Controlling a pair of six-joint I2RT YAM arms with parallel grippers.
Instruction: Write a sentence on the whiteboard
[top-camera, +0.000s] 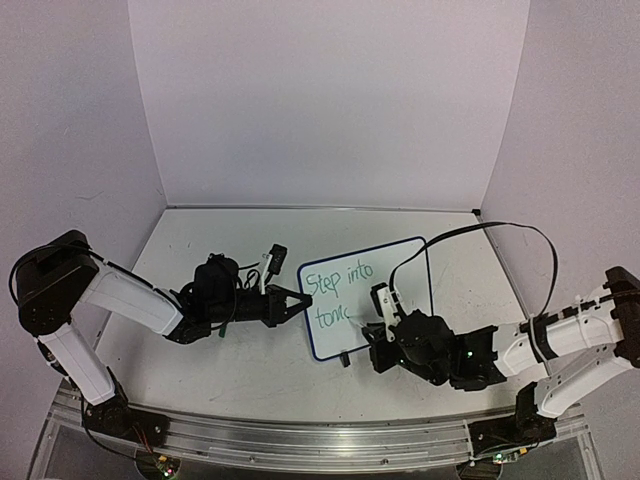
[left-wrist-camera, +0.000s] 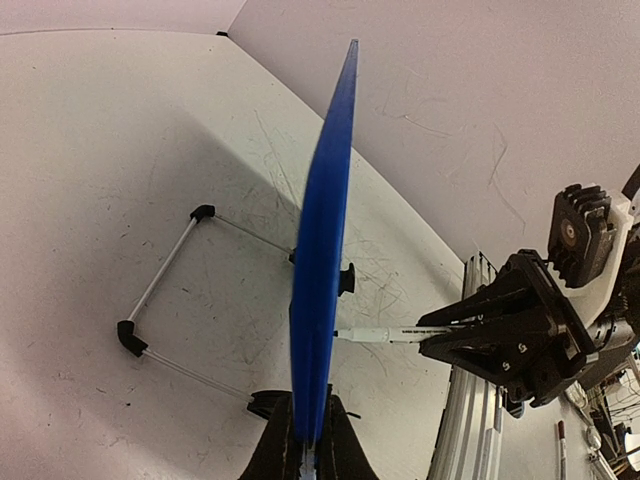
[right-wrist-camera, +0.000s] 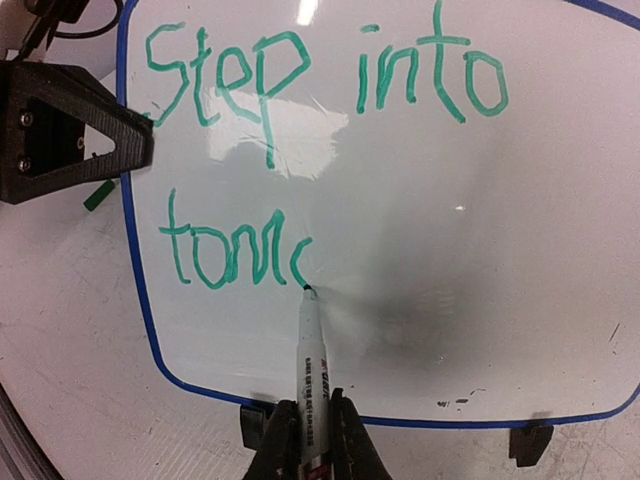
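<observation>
The whiteboard (top-camera: 385, 275) stands upright on the table, blue-rimmed, with two black feet. My left gripper (top-camera: 296, 301) is shut on its left edge; in the left wrist view the board (left-wrist-camera: 322, 250) shows edge-on between the jaws. The sentence (right-wrist-camera: 320, 80) in green reads "Step into" with "tom" and a started curve below. My right gripper (right-wrist-camera: 310, 425) is shut on a white marker (right-wrist-camera: 311, 370), whose tip touches the board at the end of the last stroke. The marker also shows in the left wrist view (left-wrist-camera: 385, 335).
A wire stand (left-wrist-camera: 170, 290) with black corner pieces lies on the table behind the board. The table surface carries faint grey scribble marks. The aluminium rail (top-camera: 300, 435) runs along the near edge. A black cable (top-camera: 500, 235) loops over the right arm.
</observation>
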